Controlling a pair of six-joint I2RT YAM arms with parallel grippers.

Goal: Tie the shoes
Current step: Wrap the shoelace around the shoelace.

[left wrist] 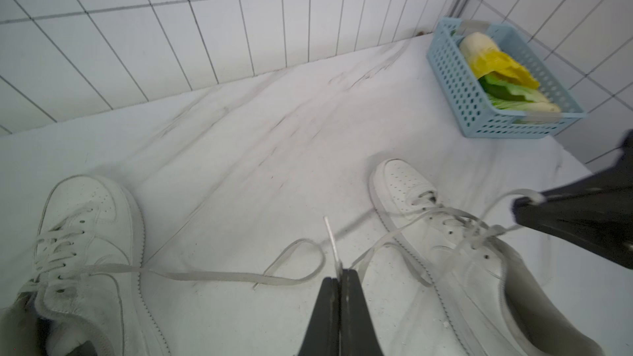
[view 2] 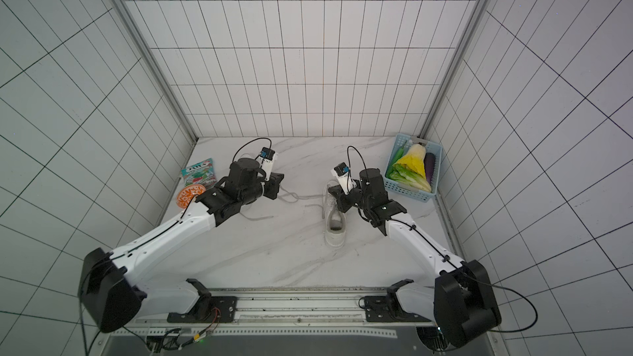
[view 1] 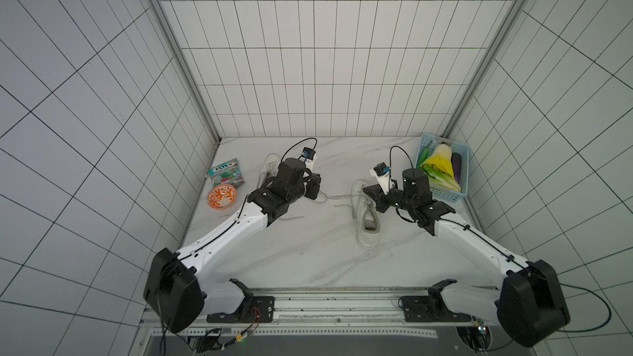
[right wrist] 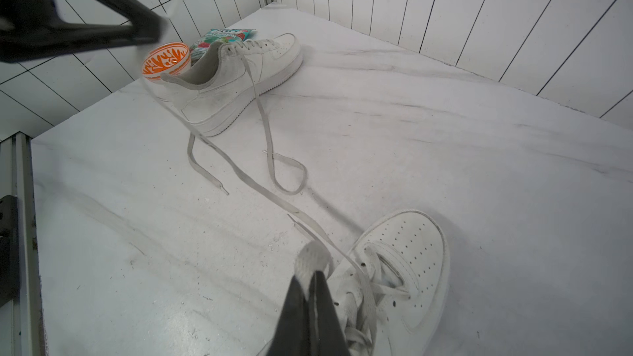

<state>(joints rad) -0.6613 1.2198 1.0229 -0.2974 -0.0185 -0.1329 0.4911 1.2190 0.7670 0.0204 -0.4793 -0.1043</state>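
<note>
Here, left tool (left wrist: 339, 275) pinching lace tip (left wrist: 332, 239), right tool (right wrist: 311, 275) apparently pinching lace fold (right wrist: 308, 255)

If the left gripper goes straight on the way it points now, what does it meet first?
Most likely the table, since the left gripper, shut on a lace end, tilts down toward it. A loose lace loop lies just ahead; depth is unclear, so it may touch that first.

Left arm (view 1: 233, 231) and right arm (view 1: 469, 238) angle inward; left gripper (left wrist: 339, 277) pinches a lace end (left wrist: 331, 236), right gripper (right wrist: 310, 277) a lace loop (right wrist: 311, 256).
</note>
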